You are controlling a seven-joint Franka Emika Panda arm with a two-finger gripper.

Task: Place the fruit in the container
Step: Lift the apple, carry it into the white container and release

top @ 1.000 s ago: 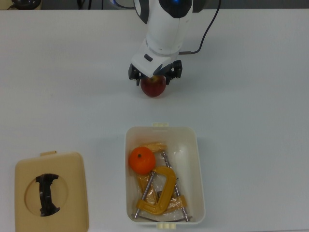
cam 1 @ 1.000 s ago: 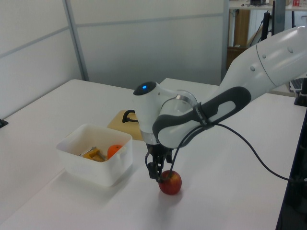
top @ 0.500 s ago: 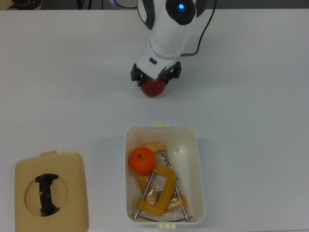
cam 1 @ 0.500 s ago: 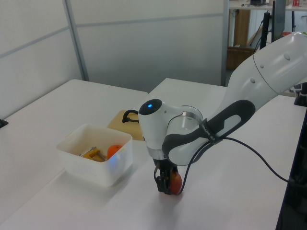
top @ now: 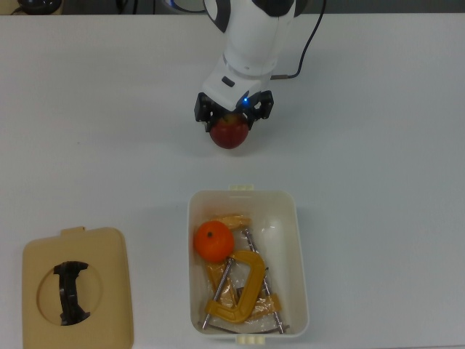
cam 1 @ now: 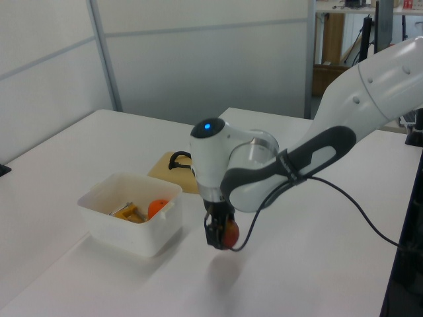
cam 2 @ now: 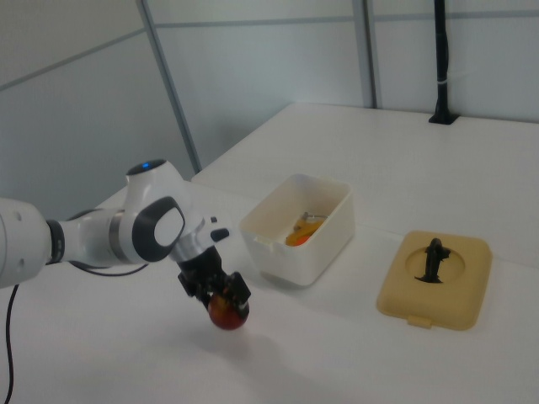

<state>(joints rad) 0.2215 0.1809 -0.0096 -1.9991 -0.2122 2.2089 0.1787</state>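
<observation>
One fruit, the mandarin (top: 213, 241), is sitting in the bin (top: 299, 254) already, and the gripper (top: 232, 118) is holding the apple (top: 230, 134) clamped just clear of the table (top: 378, 145), needing a carry over the bin's rim before letting go.

Place: a robotics lab (or test cell)
Evidence: white robot arm (cam 1: 370, 92) on white table (top: 378, 145), grey partition panels (cam 1: 198, 59), cabling (cam 1: 357, 211)
</observation>
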